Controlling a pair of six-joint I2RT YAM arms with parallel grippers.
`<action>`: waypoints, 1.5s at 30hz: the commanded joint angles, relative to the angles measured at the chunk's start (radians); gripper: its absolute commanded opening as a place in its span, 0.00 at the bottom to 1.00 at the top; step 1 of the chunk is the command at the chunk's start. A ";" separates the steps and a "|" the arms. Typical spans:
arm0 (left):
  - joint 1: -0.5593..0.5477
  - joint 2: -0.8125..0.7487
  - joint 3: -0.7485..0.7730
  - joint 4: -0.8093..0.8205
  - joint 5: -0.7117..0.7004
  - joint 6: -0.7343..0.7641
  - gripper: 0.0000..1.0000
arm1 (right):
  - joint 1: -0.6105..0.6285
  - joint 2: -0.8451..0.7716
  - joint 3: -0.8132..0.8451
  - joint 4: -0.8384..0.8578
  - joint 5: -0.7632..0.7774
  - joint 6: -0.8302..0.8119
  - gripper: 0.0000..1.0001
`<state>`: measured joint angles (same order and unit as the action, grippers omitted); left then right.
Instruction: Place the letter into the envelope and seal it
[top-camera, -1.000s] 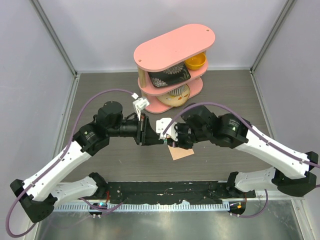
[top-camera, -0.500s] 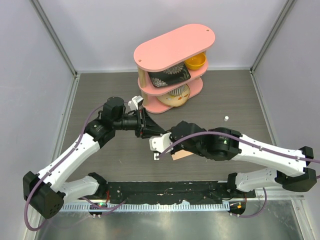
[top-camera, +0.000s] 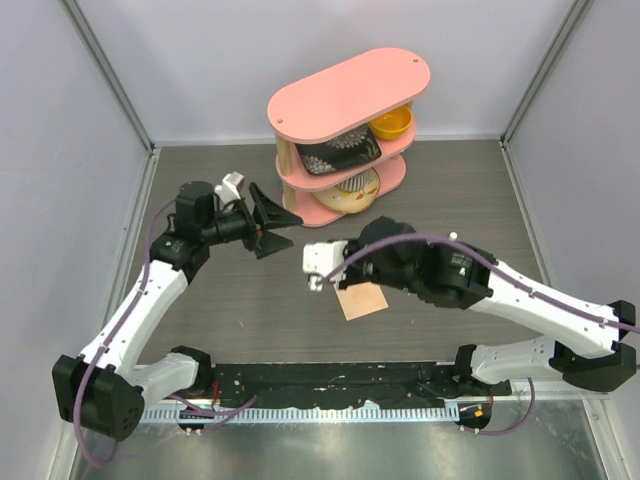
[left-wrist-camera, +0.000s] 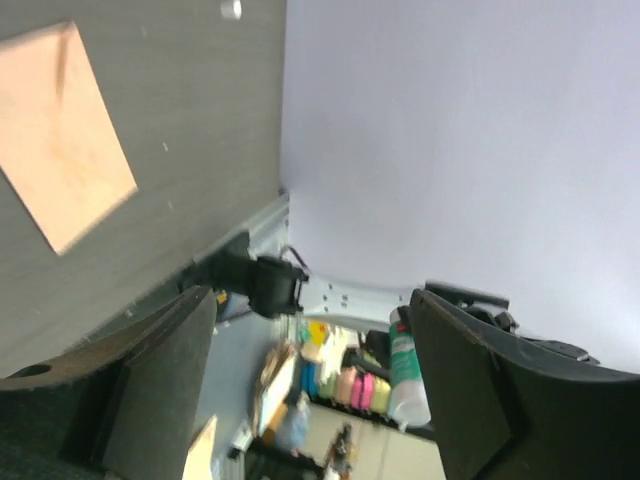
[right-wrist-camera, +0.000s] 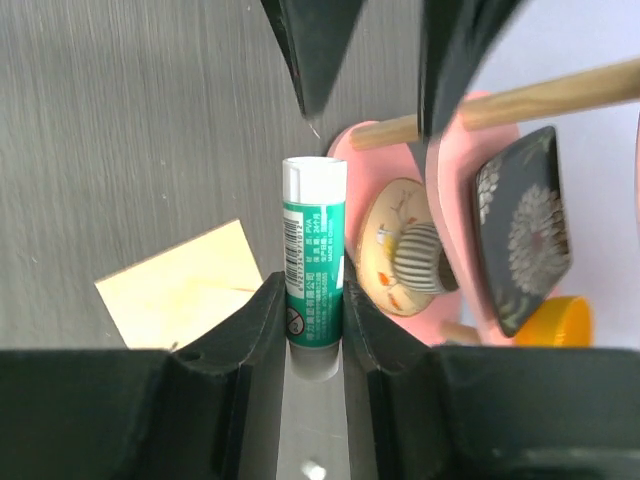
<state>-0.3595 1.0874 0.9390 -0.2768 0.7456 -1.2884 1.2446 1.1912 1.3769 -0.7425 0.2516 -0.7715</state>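
– Letter (top-camera: 362, 301) first: where, and how to handle?
– Flat on the table (top-camera: 450, 180), near the middle, just beside the right gripper (right-wrist-camera: 315, 292) and well apart from the left one. Only flat sheet in view; peach from above, pale cream-yellow from the right wrist. Bare letter or envelope with the letter inside: cannot tell.
– Feel?
– Probably very light, thin and limp. Likely to slide at a touch and crease easily. No thickness to pinch while flat. Better to pin one edge down and lift a corner, or drag it to the table edge, then nip near a short side.
– Grippers?
– Right: clamped narrow on a green-and-white glue stick (right-wrist-camera: 314, 255), with the white end away from the wrist. Left gripper (top-camera: 273, 223): spread wide, nothing between the fingers, near the foot of the shelf.
– Containers?
– Pink three-tier shelf (top-camera: 350, 85) at the back. Middle tier: yellow bowl (top-camera: 391, 123) and dark flowered plate (top-camera: 338, 155), propped at a tilt. Bottom tier: cream patterned bowl (top-camera: 345, 195) with a ribbed striped piece in or on it, hard to say which. Contents of the yellow bowl: hidden.
– Anything else?
– Small white bit (top-camera: 452, 236) on the table, well to the right; possibly the stick's cap.
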 joint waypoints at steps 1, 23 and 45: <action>0.151 -0.069 0.030 0.099 0.122 0.242 0.85 | -0.137 -0.042 0.054 -0.058 -0.282 0.227 0.01; -0.521 -0.198 0.129 -0.328 -0.435 2.293 0.57 | -0.634 0.157 -0.032 -0.120 -1.259 0.896 0.01; -0.723 -0.051 0.138 -0.245 -0.565 2.516 0.51 | -0.634 0.166 -0.072 -0.144 -1.308 0.897 0.01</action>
<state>-1.0748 1.0222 1.0416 -0.5568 0.1585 1.1675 0.6075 1.3716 1.2953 -0.9115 -1.0107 0.1089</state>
